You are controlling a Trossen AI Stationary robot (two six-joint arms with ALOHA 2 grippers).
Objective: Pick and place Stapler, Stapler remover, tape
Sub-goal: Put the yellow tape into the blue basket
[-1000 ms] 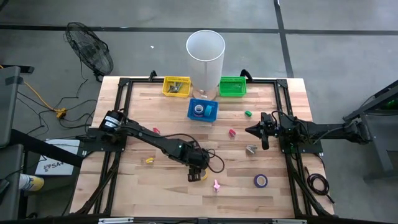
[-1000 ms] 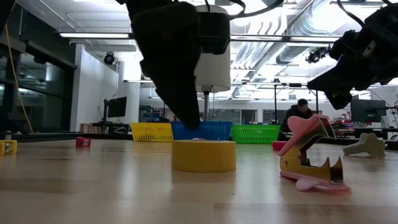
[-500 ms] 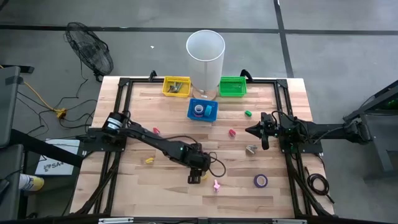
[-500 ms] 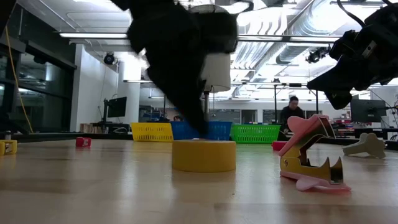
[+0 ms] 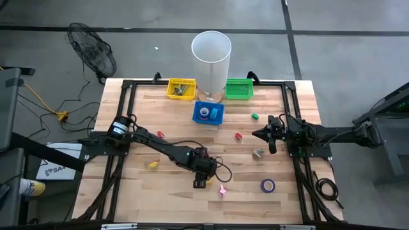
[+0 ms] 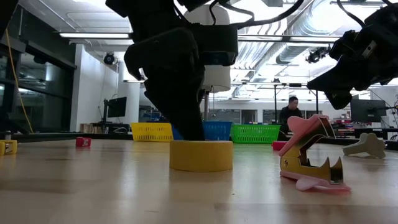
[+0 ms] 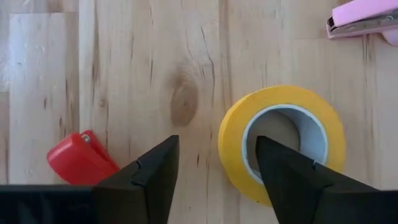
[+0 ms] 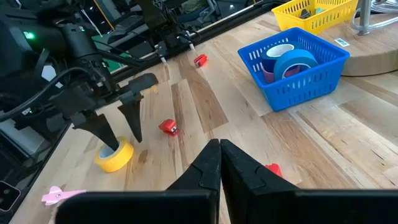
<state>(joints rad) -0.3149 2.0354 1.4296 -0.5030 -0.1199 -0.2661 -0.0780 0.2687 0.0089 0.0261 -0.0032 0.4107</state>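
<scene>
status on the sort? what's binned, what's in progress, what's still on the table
Done: the blue basket already holds tape rolls. In hand: the left gripper is open, straddling the wall of the yellow tape, one finger in its hole, not lifted. Left: purple tape, pink staple remover and small red pieces lie loose. The right gripper is shut, waiting.

My two arms are dark and slim, with black cables looping beside them. My left hand (image 7: pixel 214 180) has two black, pointed, wedge-shaped fingers.
</scene>
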